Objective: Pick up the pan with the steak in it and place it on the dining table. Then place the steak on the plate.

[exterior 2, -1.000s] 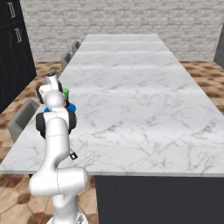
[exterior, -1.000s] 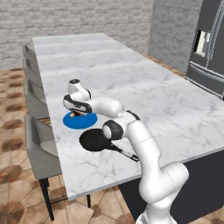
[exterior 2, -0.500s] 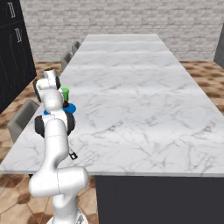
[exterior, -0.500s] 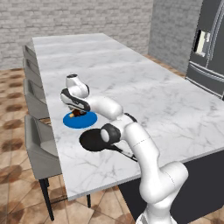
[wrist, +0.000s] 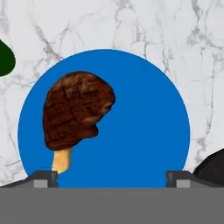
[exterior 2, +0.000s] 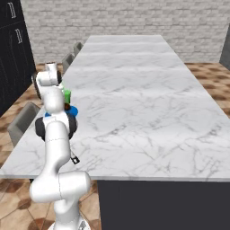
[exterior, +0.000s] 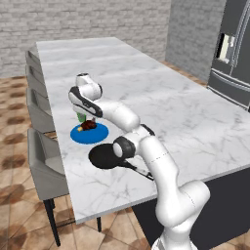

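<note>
Green cup (exterior: 81,116) and pan (exterior: 105,157) flank the plate (exterior: 89,134).

Even, bright rendered light, soft faint shadows, no glare; slightly coarse, blurry detail.

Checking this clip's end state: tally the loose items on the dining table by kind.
Pan: 1
Plate: 1
Steak, lying on the plate: 1
Green cup: 1
Total: 4
</note>
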Tool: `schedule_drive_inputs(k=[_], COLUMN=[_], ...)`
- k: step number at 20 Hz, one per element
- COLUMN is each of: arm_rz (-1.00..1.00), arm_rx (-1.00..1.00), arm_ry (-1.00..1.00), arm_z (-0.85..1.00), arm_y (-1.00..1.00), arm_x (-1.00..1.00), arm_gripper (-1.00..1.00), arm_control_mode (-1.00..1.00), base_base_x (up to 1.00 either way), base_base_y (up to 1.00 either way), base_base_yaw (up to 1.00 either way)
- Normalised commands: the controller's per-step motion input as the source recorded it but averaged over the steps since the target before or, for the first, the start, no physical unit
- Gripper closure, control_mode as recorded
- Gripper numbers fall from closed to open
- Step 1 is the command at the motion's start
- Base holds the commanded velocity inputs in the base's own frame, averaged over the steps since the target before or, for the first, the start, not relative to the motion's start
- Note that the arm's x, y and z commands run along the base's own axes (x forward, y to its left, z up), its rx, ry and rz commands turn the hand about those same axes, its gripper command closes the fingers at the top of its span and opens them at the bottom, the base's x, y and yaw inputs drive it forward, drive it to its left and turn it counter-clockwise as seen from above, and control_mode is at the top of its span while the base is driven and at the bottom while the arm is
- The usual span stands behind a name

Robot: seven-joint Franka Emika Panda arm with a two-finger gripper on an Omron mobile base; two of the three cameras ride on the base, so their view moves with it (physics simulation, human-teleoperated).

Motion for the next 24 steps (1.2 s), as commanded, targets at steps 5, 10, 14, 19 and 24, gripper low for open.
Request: schedule_drive_inputs(k=[5, 10, 14, 19, 24], arm_rz=[-0.14, -0.11, -0.06, -0.01, 0.00], arm_rx=[0.13, 0.11, 0.08, 0.01, 0.00], arm_ry=[0.03, 0.07, 0.09, 0.02, 0.01], arm_z=[0.52, 0.56, 0.53, 0.21, -0.05], arm_y=[-0.54, -0.57, -0.56, -0.53, -0.39], arm_x=[-0.72, -0.88, -0.99, -1.00, -1.00], arm_gripper=[-1.00, -1.00, -1.00, -1.00, -1.00], arm_control_mode=[-1.00, -1.00, -1.00, -1.00, -1.00], base_base_x=[0.00, 0.00, 0.00, 0.00, 0.00], base_base_y=[0.00, 0.00, 0.00, 0.00, 0.00], base_base_yaw=[0.00, 0.00, 0.00, 0.00, 0.00])
